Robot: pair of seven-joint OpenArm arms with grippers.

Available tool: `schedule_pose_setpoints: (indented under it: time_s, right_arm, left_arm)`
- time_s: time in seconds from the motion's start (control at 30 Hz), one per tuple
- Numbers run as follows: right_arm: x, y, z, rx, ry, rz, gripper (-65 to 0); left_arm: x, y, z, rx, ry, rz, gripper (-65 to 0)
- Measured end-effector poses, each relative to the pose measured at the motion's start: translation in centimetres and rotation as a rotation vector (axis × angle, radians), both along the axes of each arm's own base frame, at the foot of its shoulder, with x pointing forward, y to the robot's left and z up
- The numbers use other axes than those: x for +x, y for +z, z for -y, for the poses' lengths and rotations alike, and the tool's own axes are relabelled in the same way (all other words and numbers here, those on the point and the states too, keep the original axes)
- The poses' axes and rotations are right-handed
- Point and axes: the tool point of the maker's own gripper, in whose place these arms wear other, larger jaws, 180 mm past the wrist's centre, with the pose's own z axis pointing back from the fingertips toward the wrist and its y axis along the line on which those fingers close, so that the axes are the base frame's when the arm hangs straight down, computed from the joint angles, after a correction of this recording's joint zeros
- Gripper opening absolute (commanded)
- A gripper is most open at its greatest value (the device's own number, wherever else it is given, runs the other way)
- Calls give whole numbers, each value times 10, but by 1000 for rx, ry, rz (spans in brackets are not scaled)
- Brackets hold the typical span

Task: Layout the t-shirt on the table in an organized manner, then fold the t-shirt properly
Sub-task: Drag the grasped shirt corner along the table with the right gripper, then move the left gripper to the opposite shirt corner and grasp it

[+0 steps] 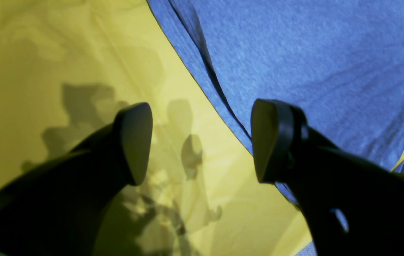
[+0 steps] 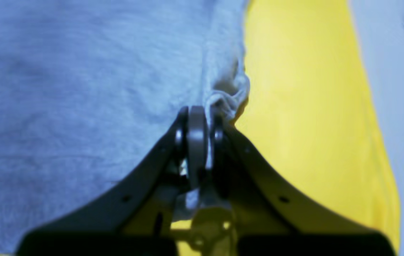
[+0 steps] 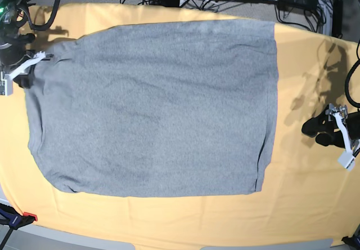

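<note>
Lying only partly on the table, the t-shirt was spread out wide, with its plain grey side up and no black letters showing. It covered the middle of the yellow cloth, with bare cloth all around it. It looked mostly smooth, with only a few soft wrinkles. I could not see the sleeves sticking out, so they may have been tucked under, but I could not tell for sure. The right gripper was at one edge of the shirt, and its jaws were pressed together with a little bunch of grey cloth pinched between them. In the base view this gripper sat at the far left edge of the shirt. The left gripper was on the other side, over the bare yellow cloth just beside the shirt's edge. Its jaws were spread wide and held nothing. In the base view it was a little way off from the shirt's side. So the laying-out part seemed nearly done, though one end of the shirt was still held up. The folding part did not look started, because no side was turned over onto the rest. That job was all left to do.
</note>
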Motion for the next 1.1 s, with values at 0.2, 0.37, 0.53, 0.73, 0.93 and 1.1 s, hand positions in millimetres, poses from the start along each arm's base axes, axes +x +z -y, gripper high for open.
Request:
schedule_pose_setpoints:
  time_s: [0.2, 0.37, 0.53, 0.73, 0.93, 1.1]
  right_arm:
    - [-36, 0, 66, -115, -425, -48, -650]
    - [-56, -8, 73, -151, -479, -102, -650]
    - [-45, -19, 48, -71, -343, -109, -480]
    - [-41, -11, 53, -119, -339, -74, -309]
    - [-40, -10, 53, -118, -339, -69, -309]
    - [-40, -10, 53, -118, -339, -69, -309]
  left_arm:
    - [0, 0, 0, 0, 0, 0, -209]
    - [0, 0, 0, -1, 0, 0, -209]
    - [0, 0, 0, -1, -1, -3, -209]
    - [-27, -4, 16, -64, -103, -134, -209]
    - [-45, -30, 21, -80, -102, -205, -209]
    - [-64, -57, 28, -123, -50, -321, -209]
